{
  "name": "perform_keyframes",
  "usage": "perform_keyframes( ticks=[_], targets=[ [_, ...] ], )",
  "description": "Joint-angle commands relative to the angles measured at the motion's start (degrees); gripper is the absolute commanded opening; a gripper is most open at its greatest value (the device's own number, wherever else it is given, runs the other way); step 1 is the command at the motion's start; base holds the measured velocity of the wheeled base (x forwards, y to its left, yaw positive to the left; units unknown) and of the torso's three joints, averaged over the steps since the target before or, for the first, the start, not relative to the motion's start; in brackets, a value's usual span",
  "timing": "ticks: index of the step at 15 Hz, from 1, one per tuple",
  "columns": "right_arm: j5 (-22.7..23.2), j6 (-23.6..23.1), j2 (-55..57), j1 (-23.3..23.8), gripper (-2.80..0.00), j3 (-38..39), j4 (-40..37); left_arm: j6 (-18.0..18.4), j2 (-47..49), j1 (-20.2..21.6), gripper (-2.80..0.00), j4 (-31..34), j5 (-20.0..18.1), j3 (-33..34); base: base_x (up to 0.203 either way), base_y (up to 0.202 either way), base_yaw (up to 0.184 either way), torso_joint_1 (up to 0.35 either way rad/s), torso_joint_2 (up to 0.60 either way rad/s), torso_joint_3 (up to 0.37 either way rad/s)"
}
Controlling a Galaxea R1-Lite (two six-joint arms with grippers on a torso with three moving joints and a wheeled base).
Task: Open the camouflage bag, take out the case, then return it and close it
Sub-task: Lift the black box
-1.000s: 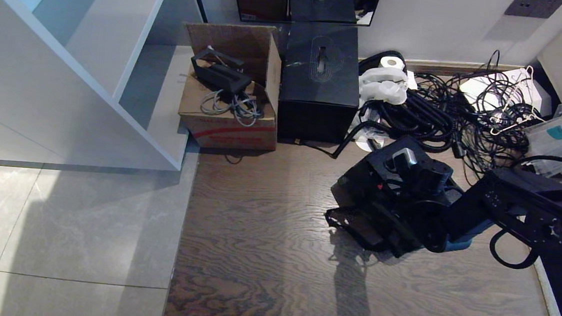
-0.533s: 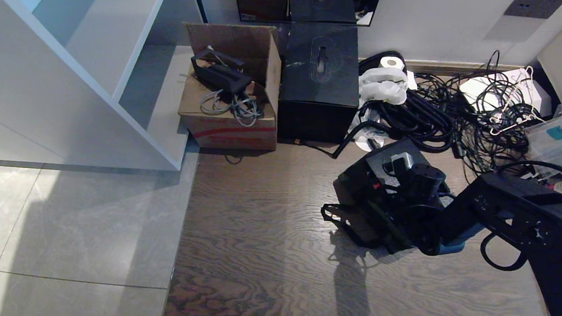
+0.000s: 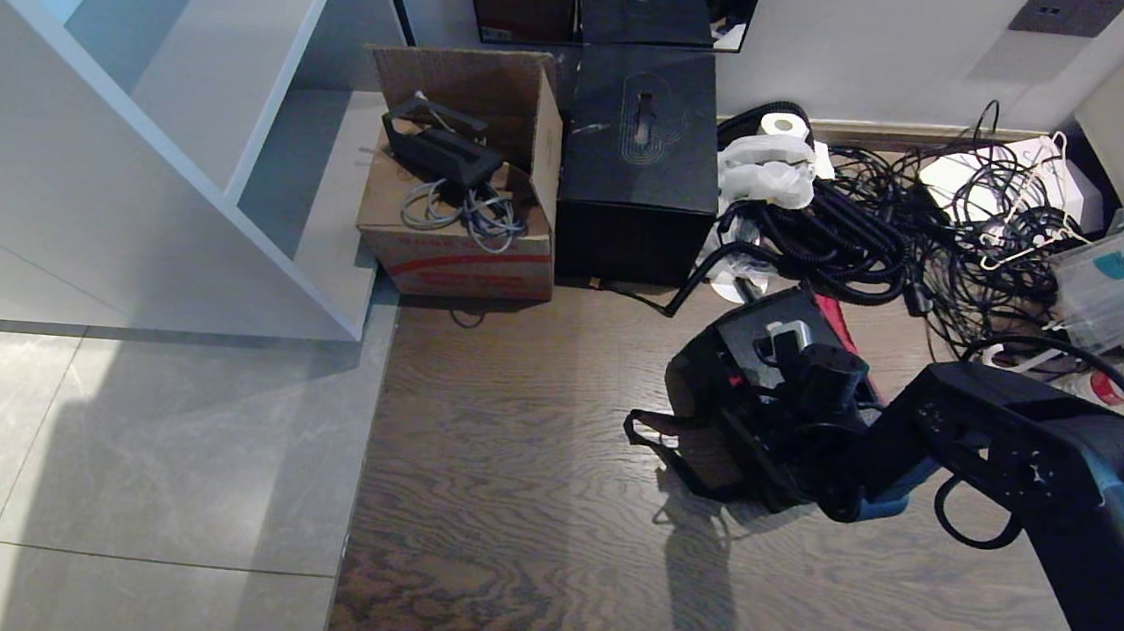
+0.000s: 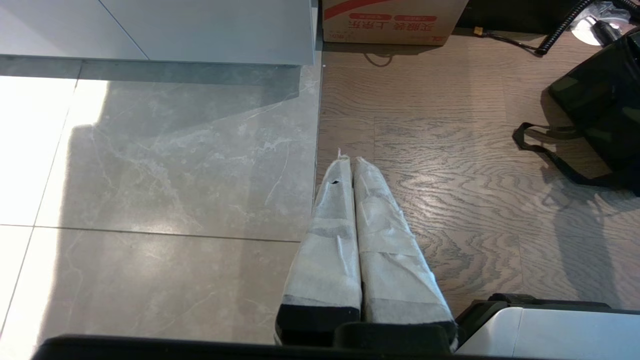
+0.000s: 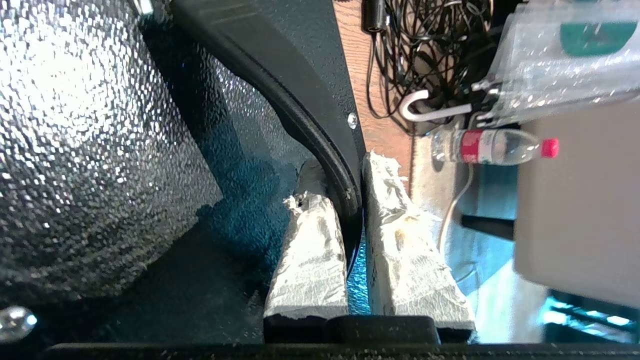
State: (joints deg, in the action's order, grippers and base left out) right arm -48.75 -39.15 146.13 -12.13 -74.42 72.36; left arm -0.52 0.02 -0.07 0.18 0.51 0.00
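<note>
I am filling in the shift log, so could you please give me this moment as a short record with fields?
Setting: wood-grain floor beside grey tiles
Right gripper: shut on the black handle of the speckled glittery black hard case
Case: tilted, partly raised above the soft camouflage bag, not clear of it
Bag: open on the floor, black strap trailing
Left gripper: shut, empty, parked over the floor away from the bag
Behind: tall plain black cube box, cardboard box, tangled black cables
</note>
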Motion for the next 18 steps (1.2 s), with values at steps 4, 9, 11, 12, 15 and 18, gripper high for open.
perform_keyframes(
  ticks=[4, 9, 11, 12, 15, 18],
  targets=[
    [0.61, 3.31, 0.67, -1.05, -2.8, -0.06, 0.05, 0.0, -0.02, -0.01, -2.8, -0.01, 0.02, 0.0, 0.0, 0.0, 0.0, 0.0, 0.0, 0.0],
    [0.77, 2.65, -6.82, -0.8, -2.8, 1.82, -2.05, 0.0, -0.02, -0.01, -2.8, -0.01, 0.02, 0.0, 0.0, 0.0, 0.0, 0.0, 0.0, 0.0],
    [0.77, 1.37, -9.72, -0.76, -2.8, 2.71, -2.42, 0.0, -0.11, -0.01, -2.8, -0.01, 0.02, 0.0, 0.0, 0.0, 0.0, 0.0, 0.0, 0.0],
    [0.76, 0.44, -10.14, -0.59, -2.8, 3.79, -2.4, 0.0, -0.11, -0.01, -2.8, -0.01, 0.02, 0.0, 0.0, 0.0, 0.0, 0.0, 0.0, 0.0],
    [0.76, 0.06, -11.47, -0.08, -2.8, 6.02, -2.39, 0.0, -0.11, -0.01, -2.8, -0.01, 0.02, 0.0, 0.0, 0.0, 0.0, 0.0, 0.0, 0.0],
    [0.76, -1.72, -12.7, 1.09, -2.8, 5.78, -2.4, 0.0, -0.11, -0.01, -2.8, -0.01, 0.02, 0.0, 0.0, 0.0, 0.0, 0.0, 0.0, 0.0]
  ],
)
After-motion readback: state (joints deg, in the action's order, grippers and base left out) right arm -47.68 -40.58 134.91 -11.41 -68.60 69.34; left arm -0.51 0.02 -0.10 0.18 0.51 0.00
